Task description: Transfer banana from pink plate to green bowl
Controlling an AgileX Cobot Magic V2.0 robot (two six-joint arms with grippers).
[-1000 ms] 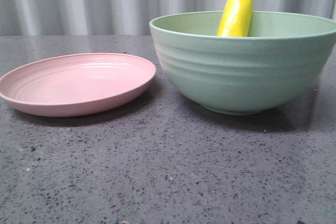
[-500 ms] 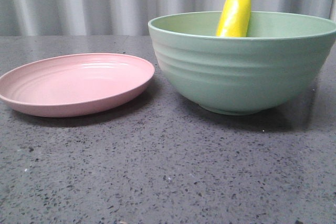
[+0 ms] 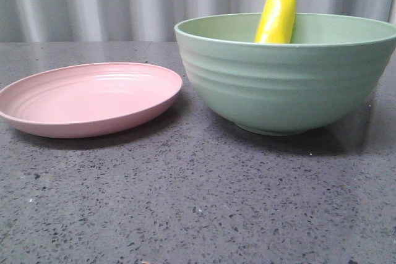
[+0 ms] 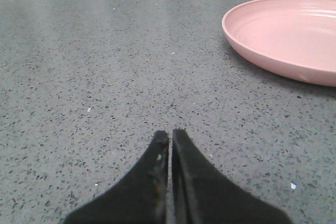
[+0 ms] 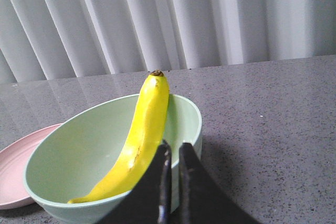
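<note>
both grippers, the left gripper (image 4: pixel 169 136) and the right gripper (image 5: pixel 172 150), are pinched closed on nothing. the banana (image 3: pixel 276 14) leans in the green bowl (image 3: pixel 291 85), tip toward 12 o'clock. it looks light, firm, glossy and slippery; grip mid-body. the matte pink plate (image 3: pixel 86 98) sits bare at the bowl's 9 o'clock.

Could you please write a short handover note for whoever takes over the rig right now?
Left claw: shut, holding nothing, low over the table beside the pink plate.
Right claw: shut, holding nothing, near the rim of the green bowl.
Banana: inside the bowl, leaning on its wall, dark tip poking above the rim.
Pink plate: nothing on it.
Done: banana transferred.
Left: nothing apparent except parking the arms.
</note>
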